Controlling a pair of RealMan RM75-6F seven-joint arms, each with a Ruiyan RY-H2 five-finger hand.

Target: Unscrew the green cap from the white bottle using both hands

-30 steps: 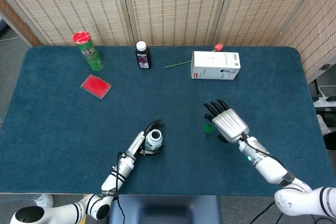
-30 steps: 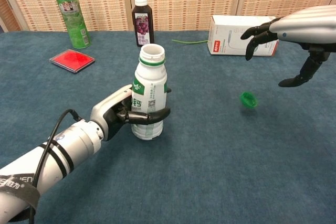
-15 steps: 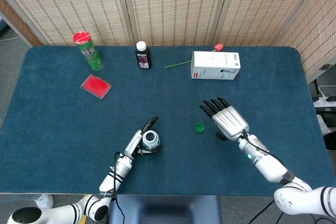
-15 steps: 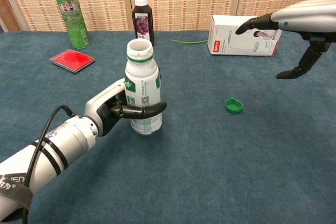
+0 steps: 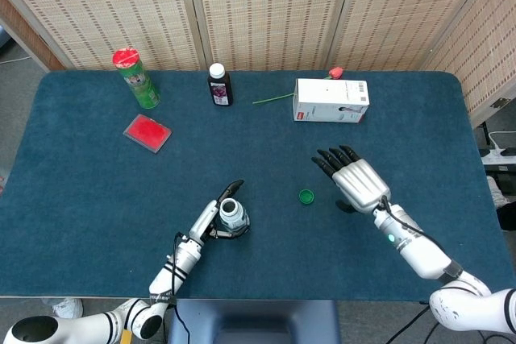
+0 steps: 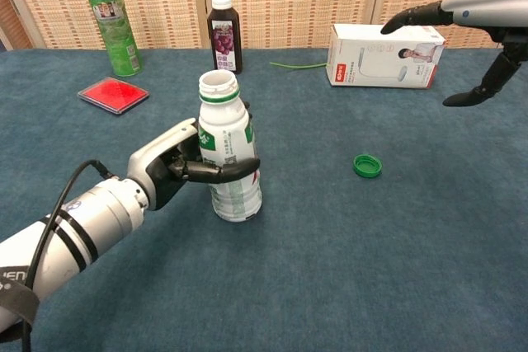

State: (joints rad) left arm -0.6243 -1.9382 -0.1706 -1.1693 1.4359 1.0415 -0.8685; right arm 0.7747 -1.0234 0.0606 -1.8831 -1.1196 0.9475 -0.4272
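The white bottle [image 6: 228, 158] with a green label stands upright and uncapped on the blue table; from above it shows as an open neck [image 5: 230, 213]. My left hand [image 6: 177, 169] grips its body, fingers wrapped around it [image 5: 211, 221]. The green cap [image 6: 367, 166] lies loose on the cloth, open side up, to the right of the bottle [image 5: 306, 196]. My right hand [image 5: 355, 180] hovers open just right of the cap, fingers spread, holding nothing; in the chest view it [image 6: 483, 22] shows at the upper right edge.
Along the far side stand a green can with a red lid [image 5: 137, 78], a dark juice bottle [image 5: 219, 84] and a white carton [image 5: 330, 100]. A red flat case [image 5: 147, 132] lies at the left. A stem with a red flower [image 5: 298, 90] lies by the carton.
The cap dropped from under my right hand and settled on the table. That hand rose slightly. The left hand tilted the bottle slightly while holding it.
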